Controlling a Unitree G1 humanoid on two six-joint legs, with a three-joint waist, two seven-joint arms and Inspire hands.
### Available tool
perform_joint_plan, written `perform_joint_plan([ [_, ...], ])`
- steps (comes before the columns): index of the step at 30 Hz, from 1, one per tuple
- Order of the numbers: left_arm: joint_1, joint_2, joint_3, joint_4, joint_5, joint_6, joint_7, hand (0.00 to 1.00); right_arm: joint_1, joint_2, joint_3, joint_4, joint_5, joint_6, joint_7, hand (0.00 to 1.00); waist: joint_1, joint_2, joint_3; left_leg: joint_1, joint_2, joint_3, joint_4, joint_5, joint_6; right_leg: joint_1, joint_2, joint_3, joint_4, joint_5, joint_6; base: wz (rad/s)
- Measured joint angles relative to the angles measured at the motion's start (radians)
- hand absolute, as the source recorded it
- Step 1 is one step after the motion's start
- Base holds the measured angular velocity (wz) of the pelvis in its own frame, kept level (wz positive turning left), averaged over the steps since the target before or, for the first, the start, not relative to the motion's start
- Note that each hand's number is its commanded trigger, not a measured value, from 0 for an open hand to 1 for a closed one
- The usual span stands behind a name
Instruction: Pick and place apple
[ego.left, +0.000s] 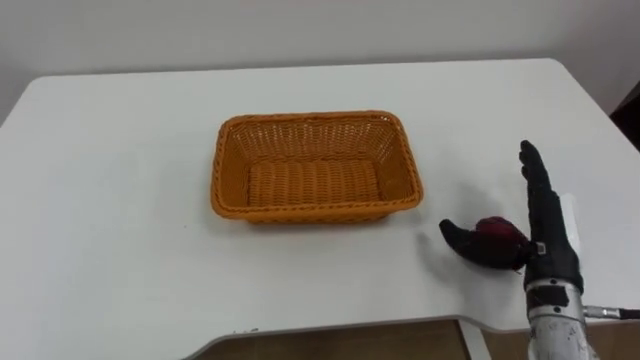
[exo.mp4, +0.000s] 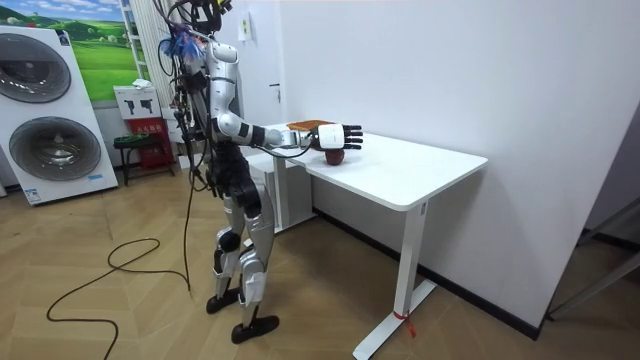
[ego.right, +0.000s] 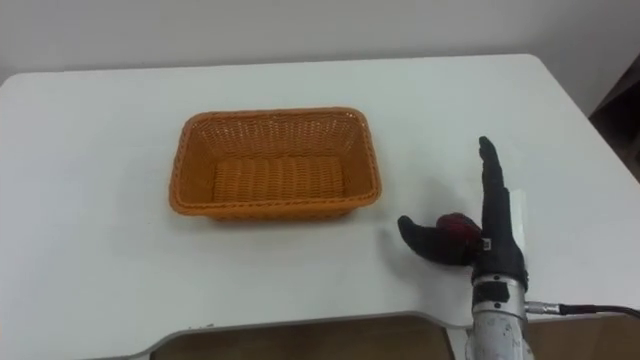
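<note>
A dark red apple (ego.left: 495, 232) lies on the white table (ego.left: 120, 200) near its front right edge, to the right of the basket. My right hand (ego.left: 548, 225) stands edge-on just right of the apple, open, fingers straight and pointing away from me. Its thumb (ego.left: 462, 239) reaches left along the apple's near side; the palm hides part of the fruit. An orange wicker basket (ego.left: 232, 190) sits empty at the table's middle. In the room view I stand at the table's edge with my right hand (exo.mp4: 340, 135) stretched out over the apple (exo.mp4: 334, 155).
The table's front edge runs just below the hand, with a notch at the lower middle (ego.left: 330, 335). A white wall stands behind the table. Washing machines (exo.mp4: 45, 110) stand at the room view's left, far from the table.
</note>
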Motion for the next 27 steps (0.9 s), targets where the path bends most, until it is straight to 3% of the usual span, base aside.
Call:
perform_joint_plan([
  [26, -0.016, 0.010, -0.001, 0.004, -0.005, -0.012, 0.004, 0.00, 0.063, 0.000, 0.020, 0.062, -0.002, 0.009, 0.067, 0.00, -0.008, -0.018, -0.0003, 0.000, 0.001, 0.005, -0.003, 0.000, 0.000, -0.001, 0.000, 0.002, 0.000, 0.000, 0.000, 0.00],
  [27, -0.016, 0.010, -0.001, 0.004, -0.006, -0.014, 0.004, 0.00, 0.063, 0.000, 0.020, 0.063, -0.002, 0.009, 0.069, 0.27, -0.008, -0.019, -0.0002, 0.000, 0.001, 0.005, -0.003, 0.000, 0.000, -0.001, 0.000, 0.002, -0.001, 0.000, 0.000, 0.00],
])
